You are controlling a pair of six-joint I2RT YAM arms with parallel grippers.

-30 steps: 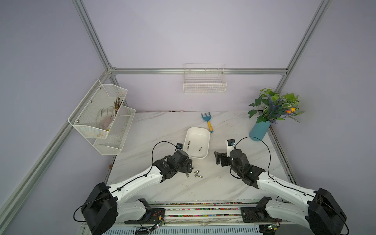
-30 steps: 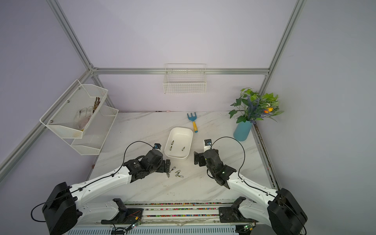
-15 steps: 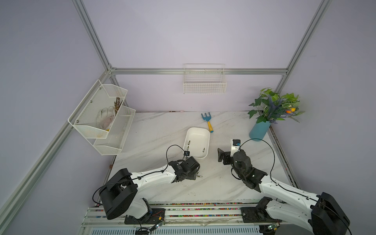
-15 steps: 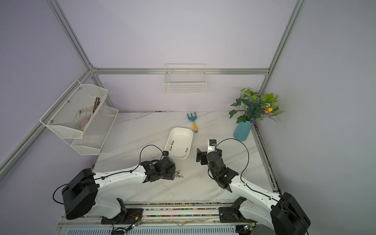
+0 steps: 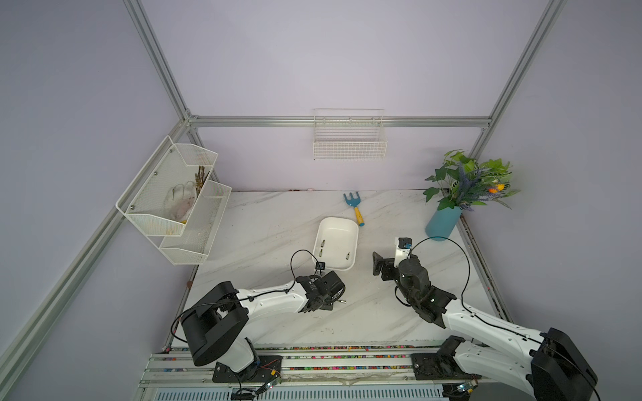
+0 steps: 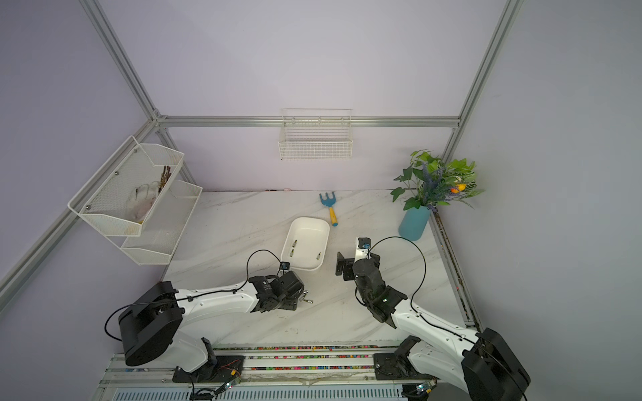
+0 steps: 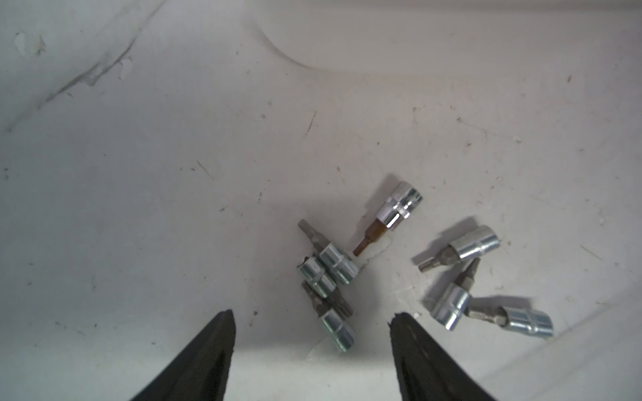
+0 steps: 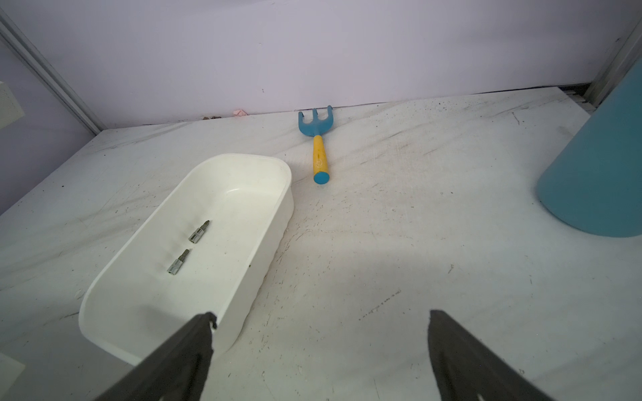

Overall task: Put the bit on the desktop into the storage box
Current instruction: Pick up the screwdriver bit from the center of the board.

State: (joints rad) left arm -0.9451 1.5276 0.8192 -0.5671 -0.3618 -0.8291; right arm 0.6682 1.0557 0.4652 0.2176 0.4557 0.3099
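Bits (image 7: 462, 248), small chrome-socketed ones, loose on the counter (image 7: 139, 166) right at the left pincer (image 7: 311, 314). Some bunched in a touching cluster just ahead of its tips, the nearest lying partly between the 2 fingers (image 7: 212, 350) and clear of both. The rest scattered a little off to one side of the tips, 2 of them touching.

Left pincer low over the counter, jaws parted a moderate way, gripping nothing.

Storage box (image 5: 338, 231) just beyond the left pincer, and near the right pincer (image 8: 319, 314), ahead of it and to its left. 3 more bits already inside, lying flat and apart.

Right pincer hovering above the counter, jaws spread wide, empty. Further ahead of it, a blue-and-yellow hand rake (image 8: 319, 152) flat on the counter. Off to its right, a blue vase (image 8: 597, 166).
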